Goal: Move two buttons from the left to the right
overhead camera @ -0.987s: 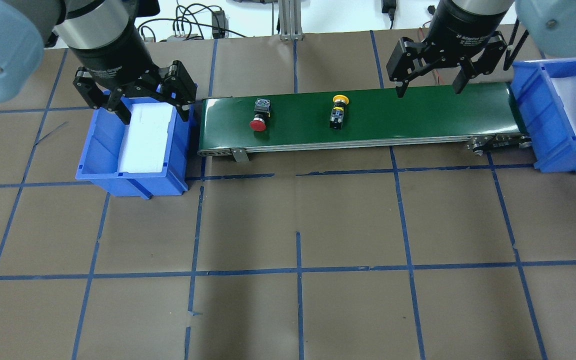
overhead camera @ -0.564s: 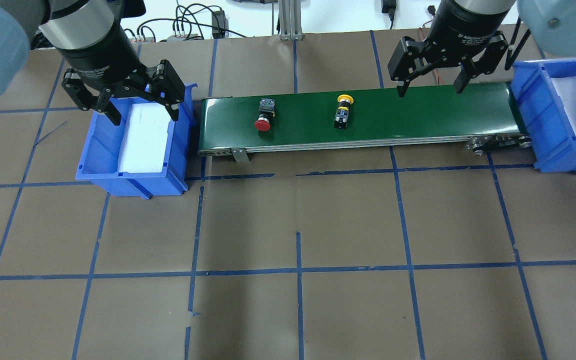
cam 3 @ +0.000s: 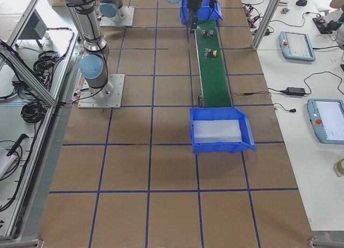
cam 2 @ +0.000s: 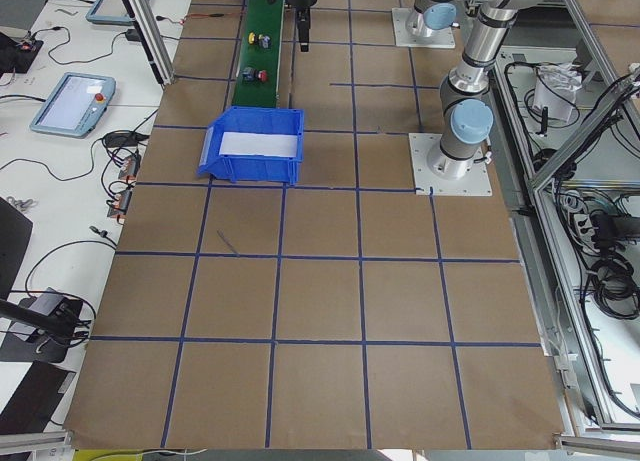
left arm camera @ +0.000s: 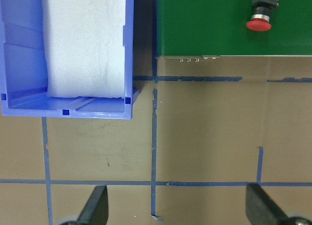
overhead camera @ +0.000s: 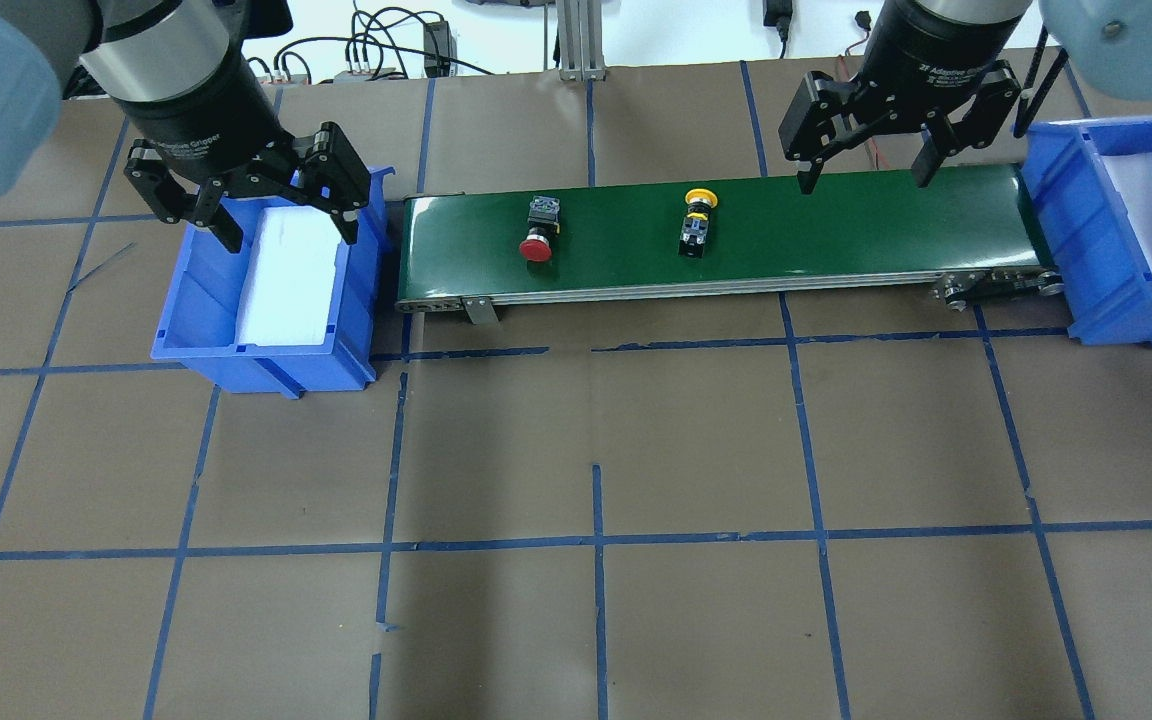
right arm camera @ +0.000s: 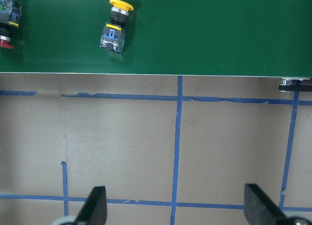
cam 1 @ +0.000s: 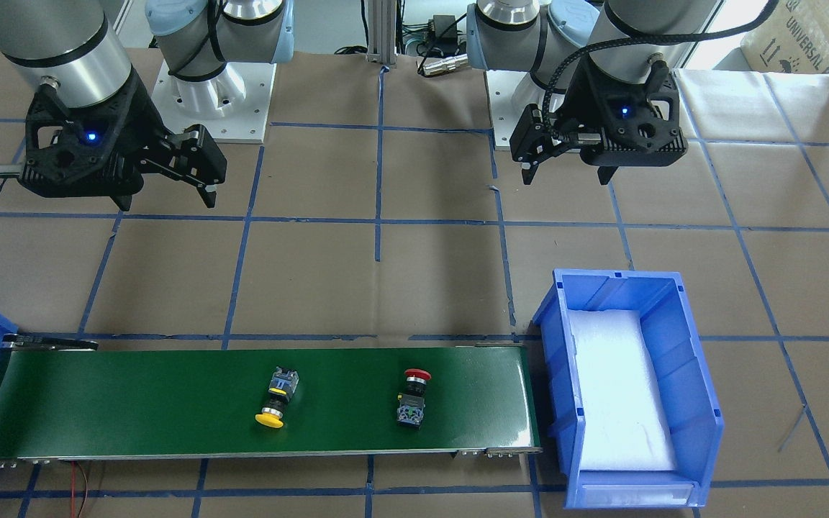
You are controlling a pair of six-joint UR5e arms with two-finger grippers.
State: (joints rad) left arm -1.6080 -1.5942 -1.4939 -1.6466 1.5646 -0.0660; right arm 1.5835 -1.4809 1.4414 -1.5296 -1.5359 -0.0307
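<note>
The red button (overhead camera: pixel 537 232) and the yellow button (overhead camera: pixel 697 222) lie on their sides on the green conveyor belt (overhead camera: pixel 836 225), the red one nearer the belt's left end. My left gripper (overhead camera: pixel 291 236) is open and empty above the bare table beside the left blue bin (overhead camera: pixel 266 355). My right gripper (overhead camera: pixel 867 182) is open and empty above the bare table in front of the belt, to the right of the yellow button. The red button shows in the left wrist view (left arm camera: pixel 260 12). The yellow button shows in the right wrist view (right arm camera: pixel 114 25).
The left bin holds only a white foam pad (overhead camera: pixel 286 275). A second blue bin (overhead camera: pixel 1061 215) with a white pad stands at the belt's right end. Brown table paper with blue tape lines (overhead camera: pixel 596 540) fills the foreground. Cables lie behind the belt.
Both buttons have travelled to the right on the belt. My left gripper moved very slightly to the left over the table. My right gripper stayed still.
</note>
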